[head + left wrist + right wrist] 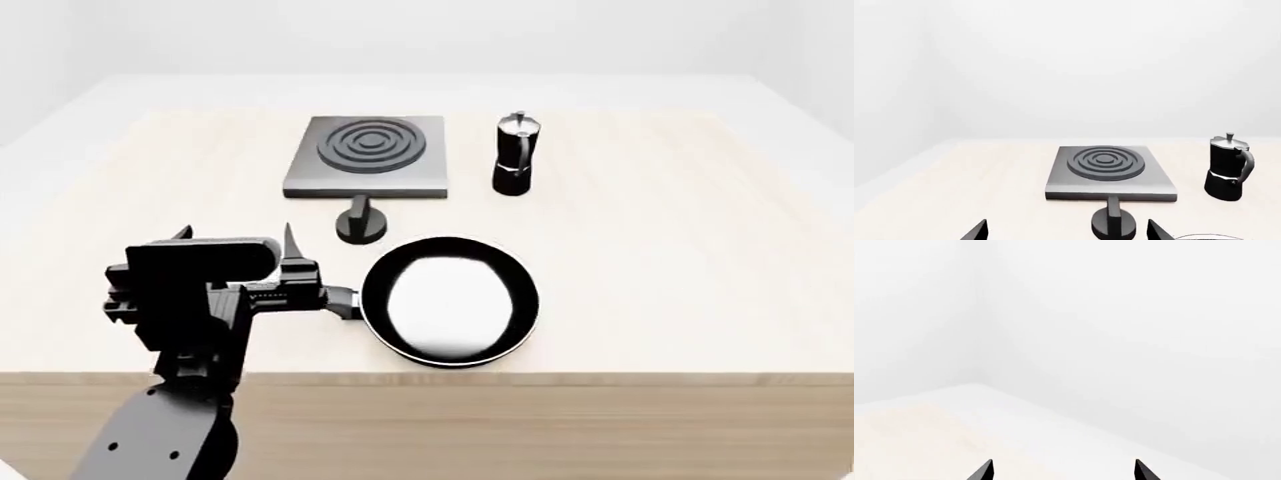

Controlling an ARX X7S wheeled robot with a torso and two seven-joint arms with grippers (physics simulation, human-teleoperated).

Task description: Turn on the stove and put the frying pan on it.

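The stove (363,155) is a grey square slab with ring burners, at the far middle of the table; it also shows in the left wrist view (1107,172). Its black round knob (360,225) (1114,222) stands just in front of it. The frying pan (451,298) lies near the front edge, glossy inside, its handle pointing left and mostly hidden beside my left arm. My left gripper (236,236) (1067,232) is open, empty, to the left of the pan and short of the knob. In the right wrist view my right gripper (1063,472) is open over bare surface; the head view does not show it.
A black-and-silver moka pot (514,155) (1229,167) stands right of the stove. The pale wooden table (667,250) has its front edge just below the pan. White walls surround the scene.
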